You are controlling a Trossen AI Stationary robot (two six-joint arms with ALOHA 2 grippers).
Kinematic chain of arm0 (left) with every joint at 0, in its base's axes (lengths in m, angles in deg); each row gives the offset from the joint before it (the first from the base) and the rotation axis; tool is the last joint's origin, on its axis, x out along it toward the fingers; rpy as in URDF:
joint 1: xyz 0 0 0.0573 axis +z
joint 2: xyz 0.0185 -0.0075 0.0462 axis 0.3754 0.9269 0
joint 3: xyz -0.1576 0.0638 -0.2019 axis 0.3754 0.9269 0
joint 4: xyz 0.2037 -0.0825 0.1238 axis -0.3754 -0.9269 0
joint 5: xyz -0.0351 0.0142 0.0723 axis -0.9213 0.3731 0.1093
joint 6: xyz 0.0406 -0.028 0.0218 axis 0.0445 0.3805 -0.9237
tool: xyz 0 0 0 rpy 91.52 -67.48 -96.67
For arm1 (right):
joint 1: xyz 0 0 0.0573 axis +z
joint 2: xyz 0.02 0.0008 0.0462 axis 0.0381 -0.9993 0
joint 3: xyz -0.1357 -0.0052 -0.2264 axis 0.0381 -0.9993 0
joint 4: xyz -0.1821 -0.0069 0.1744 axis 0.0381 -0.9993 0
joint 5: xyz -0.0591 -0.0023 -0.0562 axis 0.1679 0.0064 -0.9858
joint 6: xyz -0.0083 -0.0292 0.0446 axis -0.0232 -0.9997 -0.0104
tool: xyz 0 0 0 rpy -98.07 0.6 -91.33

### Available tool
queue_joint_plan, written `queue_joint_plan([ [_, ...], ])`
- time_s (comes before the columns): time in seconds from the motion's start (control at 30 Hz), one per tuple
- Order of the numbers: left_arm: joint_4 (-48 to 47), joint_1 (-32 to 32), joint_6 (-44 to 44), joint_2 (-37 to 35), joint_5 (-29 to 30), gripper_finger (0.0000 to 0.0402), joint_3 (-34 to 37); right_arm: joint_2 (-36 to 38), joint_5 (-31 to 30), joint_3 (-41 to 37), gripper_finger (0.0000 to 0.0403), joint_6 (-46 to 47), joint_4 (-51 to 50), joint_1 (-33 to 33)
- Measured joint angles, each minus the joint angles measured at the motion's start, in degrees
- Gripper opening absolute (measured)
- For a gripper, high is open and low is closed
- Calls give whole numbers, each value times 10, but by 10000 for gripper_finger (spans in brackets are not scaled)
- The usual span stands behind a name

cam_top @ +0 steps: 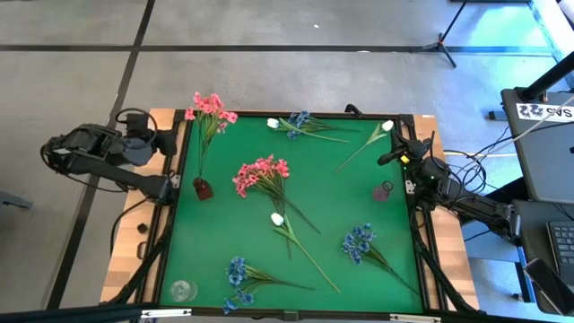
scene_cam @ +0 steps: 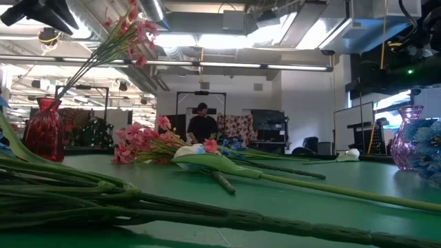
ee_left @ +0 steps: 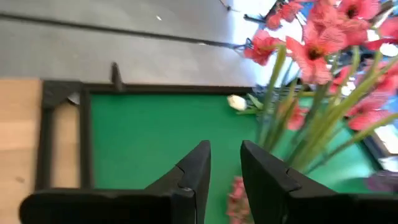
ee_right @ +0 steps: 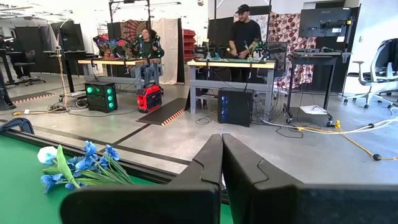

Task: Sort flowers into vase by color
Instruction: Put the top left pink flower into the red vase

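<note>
- Fingers of the left gripper (ee_left: 225, 180) stand slightly parted with only a narrow gap between them, and we see nothing in that gap; the green stems of the pink sprig (ee_left: 323, 68) rise just beside them.
- That pink sprig (cam_top: 210, 112) already stands in the red vase (cam_top: 203, 188) at the left side of the green mat (cam_top: 323, 193), leaning toward the far edge, so we judge the step in hand to be opening and moving in to close on it.
- To do it well, we open a little wider and bring the left gripper in with its fingers around the stems, so no finger catches a stem and tips the small vase.
- Right gripper (ee_right: 222, 163) waits at the right edge of the desk (cam_top: 126, 260), its fingers pressed together and empty, looking out across the room.
- Second pink cluster (cam_top: 262, 173) lies mid-mat, close to the red vase, and seems the natural next pick.
- White buds (cam_top: 277, 218) and blue sprigs (cam_top: 359, 240) lie scattered over the mat; a pinkish vase (cam_top: 384, 190) stands near the right edge and a clear vase (cam_top: 182, 290) at the near left corner.
</note>
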Motion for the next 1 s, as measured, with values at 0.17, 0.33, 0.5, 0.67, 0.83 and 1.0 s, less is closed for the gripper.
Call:
queue_joint_plan([
  [0.17, 101, 0, -86, 5, -53, 87, 0, 0, 0, 0, 12, 0, 0, 0],
  [0.33, 159, 0, -182, 42, -71, 87, 0, 0, 0, 0, 12, 0, 0, 0],
  [0.5, 184, -2, -263, 81, -94, 87, 0, 0, 0, 0, 12, 0, 0, 0],
  [0.67, 188, -16, -341, 108, -99, 87, 0, 0, 0, 0, 12, 0, 0, 0],
  [0.83, 178, -16, -411, 139, -75, 90, 0, 0, 0, 0, 12, 0, 0, 0],
  [1.0, 177, -16, -421, 158, -34, 124, 0, 0, 0, 0, 12, 0, 0, 0],
])
